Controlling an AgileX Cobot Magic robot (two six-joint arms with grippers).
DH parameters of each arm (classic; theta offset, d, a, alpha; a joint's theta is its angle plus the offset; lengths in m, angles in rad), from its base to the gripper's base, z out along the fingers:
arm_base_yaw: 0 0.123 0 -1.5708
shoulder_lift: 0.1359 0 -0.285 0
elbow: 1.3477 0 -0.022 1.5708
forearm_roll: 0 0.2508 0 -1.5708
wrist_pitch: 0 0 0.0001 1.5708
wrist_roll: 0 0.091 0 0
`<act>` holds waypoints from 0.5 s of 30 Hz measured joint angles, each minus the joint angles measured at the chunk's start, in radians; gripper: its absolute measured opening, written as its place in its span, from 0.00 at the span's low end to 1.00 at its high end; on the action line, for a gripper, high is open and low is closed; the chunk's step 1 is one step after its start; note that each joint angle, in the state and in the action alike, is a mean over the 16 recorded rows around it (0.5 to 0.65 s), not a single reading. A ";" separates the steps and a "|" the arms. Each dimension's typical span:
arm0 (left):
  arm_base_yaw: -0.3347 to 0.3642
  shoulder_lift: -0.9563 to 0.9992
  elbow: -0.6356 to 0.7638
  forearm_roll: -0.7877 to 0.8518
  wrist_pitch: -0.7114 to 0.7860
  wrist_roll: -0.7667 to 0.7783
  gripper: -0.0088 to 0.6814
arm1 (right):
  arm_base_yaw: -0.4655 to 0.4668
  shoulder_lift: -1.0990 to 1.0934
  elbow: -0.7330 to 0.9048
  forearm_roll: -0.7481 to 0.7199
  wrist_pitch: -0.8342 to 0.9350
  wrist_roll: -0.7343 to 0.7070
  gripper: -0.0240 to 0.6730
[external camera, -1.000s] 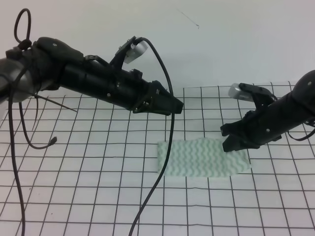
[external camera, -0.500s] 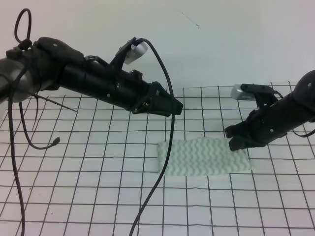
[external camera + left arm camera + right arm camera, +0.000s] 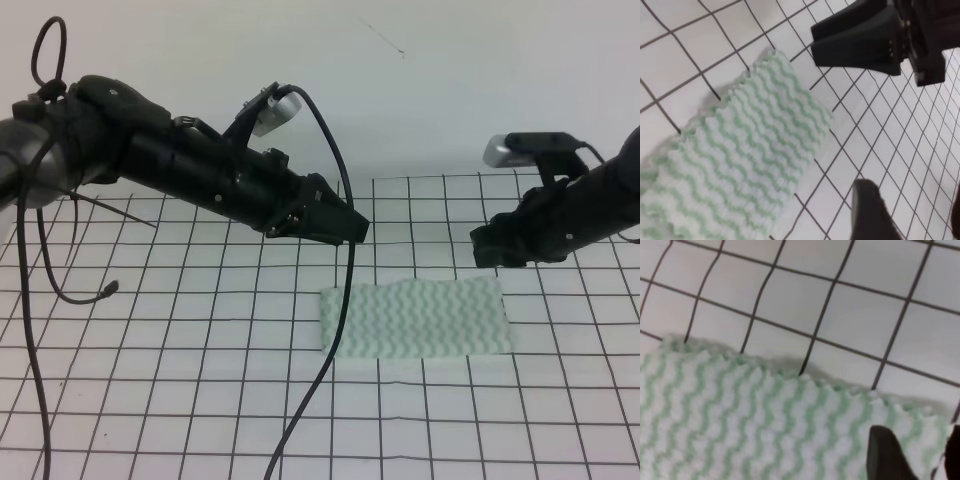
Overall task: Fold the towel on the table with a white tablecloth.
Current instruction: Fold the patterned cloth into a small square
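Two matte black robot arms with thick cylindrical links. The left arm (image 3: 190, 165) carries a small silver-grey camera (image 3: 272, 106) on a black bracket, with a glossy black cable (image 3: 335, 300) looping down from it and thinner wires knotted near its base. The right arm (image 3: 585, 205) bears a similar silver camera (image 3: 520, 150). Both hands are black.

The exterior high view faces both arms from above; both wrist views look closely down, sharing the towel (image 3: 415, 318)
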 joint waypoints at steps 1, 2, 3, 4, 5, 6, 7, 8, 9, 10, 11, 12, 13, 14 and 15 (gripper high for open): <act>0.000 0.000 0.000 0.001 0.000 -0.001 0.49 | -0.002 -0.001 0.000 -0.006 0.003 0.002 0.43; 0.000 0.000 0.000 0.002 0.000 -0.001 0.49 | -0.005 -0.001 0.000 -0.011 0.006 0.004 0.43; 0.000 0.000 0.000 0.002 0.000 -0.001 0.49 | -0.007 0.000 0.000 -0.015 0.010 0.006 0.43; 0.000 0.000 0.000 0.002 0.000 -0.002 0.49 | -0.009 0.002 0.000 -0.018 0.014 0.007 0.43; 0.000 0.000 0.000 0.002 0.000 -0.002 0.49 | -0.012 0.005 0.000 -0.020 0.019 0.009 0.43; 0.000 0.000 0.000 0.002 0.000 -0.002 0.49 | -0.014 0.010 0.000 -0.021 0.024 0.010 0.43; 0.000 0.000 0.000 0.002 0.000 -0.002 0.49 | -0.016 0.016 0.000 -0.020 0.030 0.011 0.43; 0.000 0.000 0.000 0.002 -0.001 -0.002 0.49 | -0.018 0.022 0.000 -0.018 0.035 0.011 0.43; 0.000 0.000 0.000 0.002 -0.001 -0.002 0.49 | -0.020 0.030 0.000 -0.015 0.039 0.010 0.43; 0.000 0.000 0.000 0.002 -0.001 -0.002 0.49 | -0.021 0.038 0.000 -0.012 0.043 0.009 0.43; 0.000 0.000 0.000 0.001 -0.001 -0.002 0.49 | -0.023 0.046 0.000 -0.008 0.045 0.007 0.43; 0.000 0.000 0.000 0.001 -0.002 -0.002 0.49 | -0.023 0.054 0.000 -0.003 0.047 0.005 0.43; 0.000 0.000 0.000 0.001 -0.002 -0.002 0.49 | -0.024 0.062 0.000 0.003 0.048 0.003 0.43; 0.000 0.000 0.000 0.001 -0.003 -0.002 0.49 | -0.024 0.069 0.000 0.009 0.049 0.001 0.43; 0.000 0.000 0.000 0.001 -0.003 -0.002 0.49 | -0.025 0.075 0.000 0.017 0.049 -0.003 0.42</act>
